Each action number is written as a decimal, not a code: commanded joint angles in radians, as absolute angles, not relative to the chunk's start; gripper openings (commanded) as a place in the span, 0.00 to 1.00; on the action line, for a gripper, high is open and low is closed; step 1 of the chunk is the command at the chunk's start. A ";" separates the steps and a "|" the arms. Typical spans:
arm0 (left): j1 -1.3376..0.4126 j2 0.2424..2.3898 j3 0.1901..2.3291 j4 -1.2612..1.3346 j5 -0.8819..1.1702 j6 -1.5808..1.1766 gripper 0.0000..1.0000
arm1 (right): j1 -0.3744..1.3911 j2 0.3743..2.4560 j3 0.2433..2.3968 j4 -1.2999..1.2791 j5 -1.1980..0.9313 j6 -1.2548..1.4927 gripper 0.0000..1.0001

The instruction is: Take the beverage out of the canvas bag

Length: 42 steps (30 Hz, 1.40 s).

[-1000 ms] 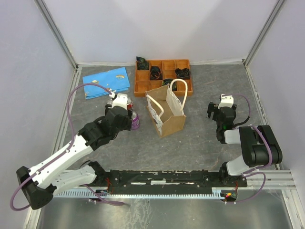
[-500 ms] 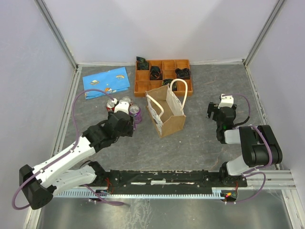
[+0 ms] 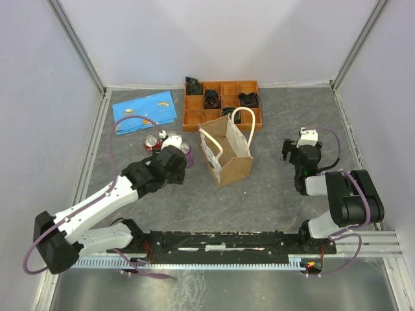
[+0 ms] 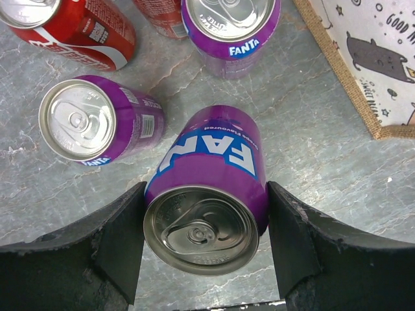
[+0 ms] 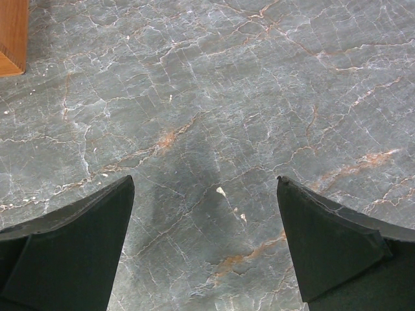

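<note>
Gripping a purple Fanta can [image 4: 207, 162] by its sides, the left gripper [image 4: 206, 194] has both fingers pressed against it; whether the can touches the table [image 3: 272, 194] is hard to tell. Just beyond it stand two more purple cans [image 4: 97, 120] and some red cans [image 4: 71, 26]. The canvas bag [image 3: 228, 159] stands upright mid-table, to the right of this cluster and just near of the orange tray [image 3: 188, 113]. A blue packet [image 3: 144, 111] lies at the far left. The right gripper [image 5: 205, 184] hangs over bare table at the right, jaws spread wide and holding nothing.
</note>
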<state>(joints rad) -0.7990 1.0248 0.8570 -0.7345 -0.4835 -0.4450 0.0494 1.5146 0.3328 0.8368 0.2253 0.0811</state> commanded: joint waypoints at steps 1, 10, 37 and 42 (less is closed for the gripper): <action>-0.800 1.108 0.987 -0.724 -0.495 -0.455 0.03 | 0.045 1.505 0.359 0.870 0.224 0.076 0.99; -0.795 1.252 1.058 -0.754 -0.527 -0.428 0.03 | 0.046 1.506 0.358 0.870 0.224 0.076 0.99; -0.699 1.383 1.053 -0.749 -0.403 -0.356 0.25 | 0.046 1.506 0.358 0.870 0.224 0.077 0.99; -0.698 1.398 1.042 -0.744 -0.392 -0.354 0.26 | 0.046 1.505 0.359 0.870 0.224 0.077 0.99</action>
<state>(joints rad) -0.7025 1.3979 1.0367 -0.8028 -0.3885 -0.3916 0.0494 1.5146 0.3328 0.8368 0.2256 0.0811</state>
